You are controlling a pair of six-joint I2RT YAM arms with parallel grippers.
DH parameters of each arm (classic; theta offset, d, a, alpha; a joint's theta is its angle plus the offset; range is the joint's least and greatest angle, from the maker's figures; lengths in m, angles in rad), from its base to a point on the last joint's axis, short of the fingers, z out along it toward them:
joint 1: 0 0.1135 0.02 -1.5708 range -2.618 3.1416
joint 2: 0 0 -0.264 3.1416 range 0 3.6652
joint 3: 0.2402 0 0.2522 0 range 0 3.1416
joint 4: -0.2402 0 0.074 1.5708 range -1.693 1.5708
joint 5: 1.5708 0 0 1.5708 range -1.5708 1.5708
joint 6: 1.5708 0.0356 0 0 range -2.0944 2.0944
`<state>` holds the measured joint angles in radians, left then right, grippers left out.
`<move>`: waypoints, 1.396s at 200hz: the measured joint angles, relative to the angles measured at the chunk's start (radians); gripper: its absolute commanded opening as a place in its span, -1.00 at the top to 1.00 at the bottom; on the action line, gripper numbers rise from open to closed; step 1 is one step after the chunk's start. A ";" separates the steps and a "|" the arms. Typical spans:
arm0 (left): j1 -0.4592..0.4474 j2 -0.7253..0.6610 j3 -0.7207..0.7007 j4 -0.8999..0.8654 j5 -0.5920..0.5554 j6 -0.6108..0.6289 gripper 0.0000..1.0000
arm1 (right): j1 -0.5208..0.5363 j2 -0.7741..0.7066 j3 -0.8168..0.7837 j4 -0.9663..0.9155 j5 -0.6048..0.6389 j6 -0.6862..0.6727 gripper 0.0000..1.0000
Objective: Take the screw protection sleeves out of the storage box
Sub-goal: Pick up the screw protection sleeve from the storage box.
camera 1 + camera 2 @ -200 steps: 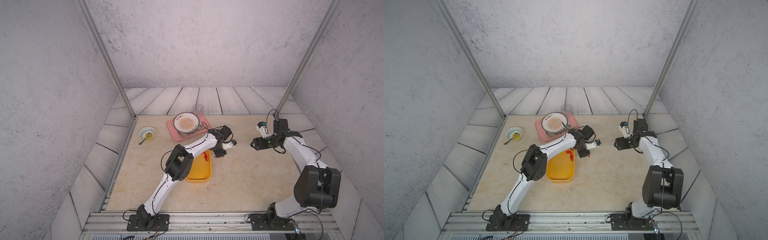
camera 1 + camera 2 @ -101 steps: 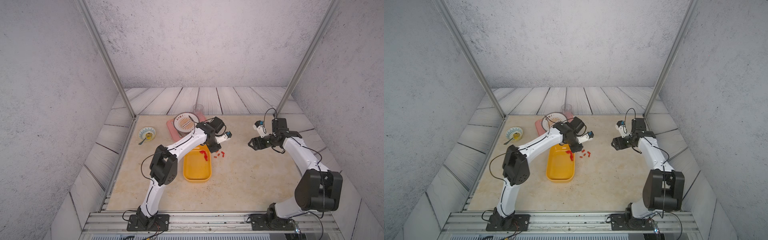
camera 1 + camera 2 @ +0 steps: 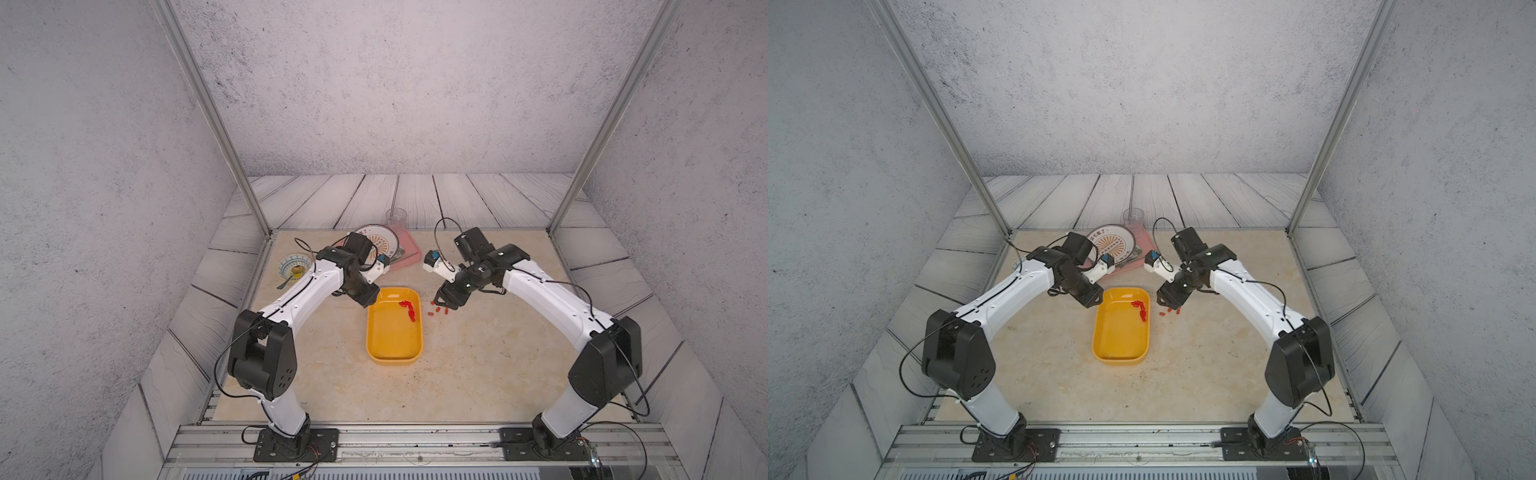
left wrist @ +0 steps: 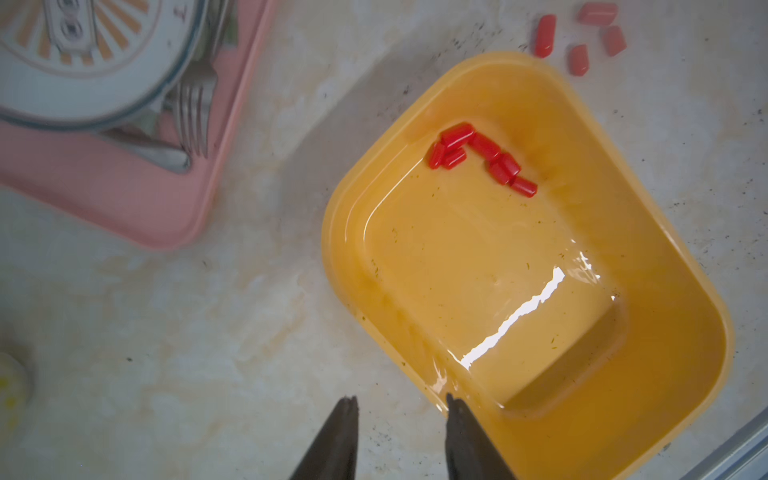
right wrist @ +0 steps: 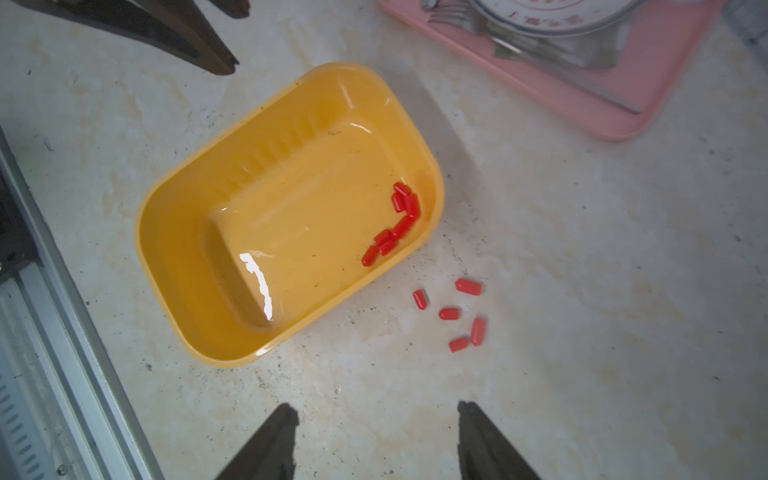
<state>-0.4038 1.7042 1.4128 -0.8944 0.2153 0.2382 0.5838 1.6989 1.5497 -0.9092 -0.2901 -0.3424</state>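
The yellow storage box [image 3: 392, 340] [image 3: 1119, 336] lies mid-table. Several red screw protection sleeves [image 3: 409, 311] [image 3: 1141, 309] [image 4: 482, 158] [image 5: 395, 224] cluster in its far right corner. Several more sleeves [image 3: 438, 309] [image 3: 1177, 311] [image 4: 545, 35] [image 5: 449, 313] lie loose on the table just right of the box. My left gripper [image 3: 369, 298] [image 4: 401, 401] hangs open and empty at the box's far left corner, one finger above the rim [image 4: 419, 374]. My right gripper [image 3: 442, 301] [image 5: 376, 409] stands open and empty high above the loose sleeves.
A pink tray [image 3: 409, 253] at the back carries a patterned plate [image 3: 376, 245] and forks [image 4: 193, 104]. A clear cup [image 3: 395, 216] stands behind it. A small bowl with a spoon [image 3: 293, 268] sits back left. Metal rails run along the front edge.
My left gripper swung from the box's right side back to its far left corner and opened, leaving several sleeves on the table. My right gripper swung in over them, jaws a little narrower.
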 measured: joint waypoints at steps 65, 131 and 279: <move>0.143 -0.029 -0.093 0.048 0.176 -0.172 0.02 | 0.198 0.254 0.172 -0.070 0.166 0.119 0.10; 0.177 0.044 -0.141 0.132 0.364 -0.314 0.29 | 0.217 0.356 0.192 -0.055 0.213 0.177 0.28; 0.177 0.135 -0.227 0.236 0.507 -0.452 0.36 | 0.272 0.544 0.346 -0.088 0.412 0.240 0.53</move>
<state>-0.2264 1.8389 1.1862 -0.6582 0.7223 -0.2142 0.8558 2.2433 1.8961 -0.9974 0.1215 -0.1020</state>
